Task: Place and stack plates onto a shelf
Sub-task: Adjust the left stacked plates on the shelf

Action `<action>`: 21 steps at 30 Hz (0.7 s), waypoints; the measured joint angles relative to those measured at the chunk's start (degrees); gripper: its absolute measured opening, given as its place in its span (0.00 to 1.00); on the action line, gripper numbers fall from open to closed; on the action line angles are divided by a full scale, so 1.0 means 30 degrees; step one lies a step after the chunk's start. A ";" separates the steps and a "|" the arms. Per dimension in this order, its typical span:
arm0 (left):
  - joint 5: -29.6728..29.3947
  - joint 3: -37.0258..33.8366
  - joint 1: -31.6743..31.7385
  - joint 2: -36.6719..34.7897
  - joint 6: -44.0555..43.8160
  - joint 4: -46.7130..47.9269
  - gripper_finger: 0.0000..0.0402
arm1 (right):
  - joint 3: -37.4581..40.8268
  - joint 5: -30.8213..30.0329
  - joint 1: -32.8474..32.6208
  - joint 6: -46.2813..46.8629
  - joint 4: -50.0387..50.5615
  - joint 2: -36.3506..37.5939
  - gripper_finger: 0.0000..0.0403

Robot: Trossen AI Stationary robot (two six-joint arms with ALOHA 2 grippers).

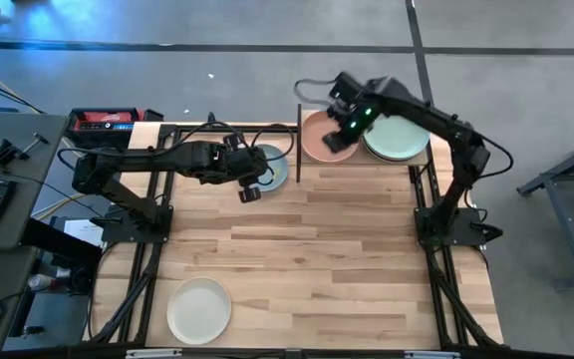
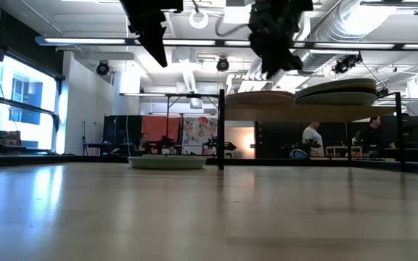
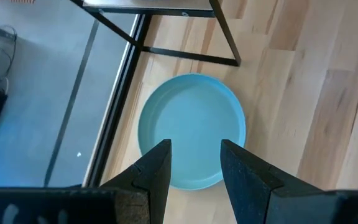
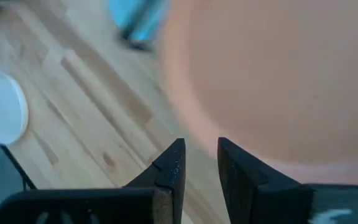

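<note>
A light blue plate (image 1: 270, 166) rests flat on the table by the shelf's left post; it also shows in the left wrist view (image 3: 191, 127) and the low view (image 2: 167, 162). My left gripper (image 1: 251, 181) (image 3: 194, 165) hovers open above its near rim. On the shelf (image 2: 303, 113) sit a terracotta orange plate (image 1: 317, 138) (image 4: 278, 74) and a stack topped by a mint green plate (image 1: 399, 140). My right gripper (image 1: 344, 128) (image 4: 200, 163) hangs just over the orange plate, its fingers a narrow gap apart, holding nothing. A cream plate (image 1: 199, 310) lies near the table's near left corner.
The shelf's thin black post (image 1: 298, 140) stands between the blue plate and the orange one. Black frame rails (image 1: 152, 239) run along the table's left and right sides. Bare wood (image 1: 307, 259) spans the table's middle. People stand in the room beyond (image 2: 312, 138).
</note>
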State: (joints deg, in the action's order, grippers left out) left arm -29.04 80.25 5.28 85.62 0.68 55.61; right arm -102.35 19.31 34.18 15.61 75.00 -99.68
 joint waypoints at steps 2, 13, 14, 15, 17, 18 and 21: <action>0.0002 0.0000 0.0000 0.0000 -0.0423 0.0002 0.32 | 0.0000 -0.0667 -0.1046 0.0717 -0.0706 0.0000 0.18; 0.0206 0.0000 0.0000 0.0000 -0.2078 0.0010 0.32 | 0.0029 -0.1073 -0.3392 0.2151 -0.1510 -0.1692 0.18; 0.0210 0.0000 0.0000 0.0000 -0.2081 0.0022 0.32 | 0.0029 -0.1247 -0.3475 0.2158 -0.1547 -0.1827 0.18; 0.0204 0.0000 0.0000 0.0000 -0.2066 0.0015 0.32 | 0.0029 -0.1470 -0.3514 0.2155 -0.1580 -0.1882 0.18; 0.0211 0.0000 0.0000 0.0000 -0.2061 0.0022 0.32 | 0.0027 -0.2077 -0.3588 0.2179 -0.1658 -0.1975 0.18; 0.0205 0.0000 0.0000 0.0000 -0.2061 0.0016 0.32 | 0.0029 -0.2280 -0.3581 0.2225 -0.1661 -0.2013 0.18; 0.0205 0.0000 0.0000 -0.0006 -0.2061 0.0022 0.32 | 0.0029 -0.2795 -0.3547 0.2297 -0.1857 -0.2240 0.18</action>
State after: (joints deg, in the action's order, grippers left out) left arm -28.42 80.25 5.28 85.61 -5.50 55.68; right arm -102.26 10.92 23.54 22.50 69.43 -106.40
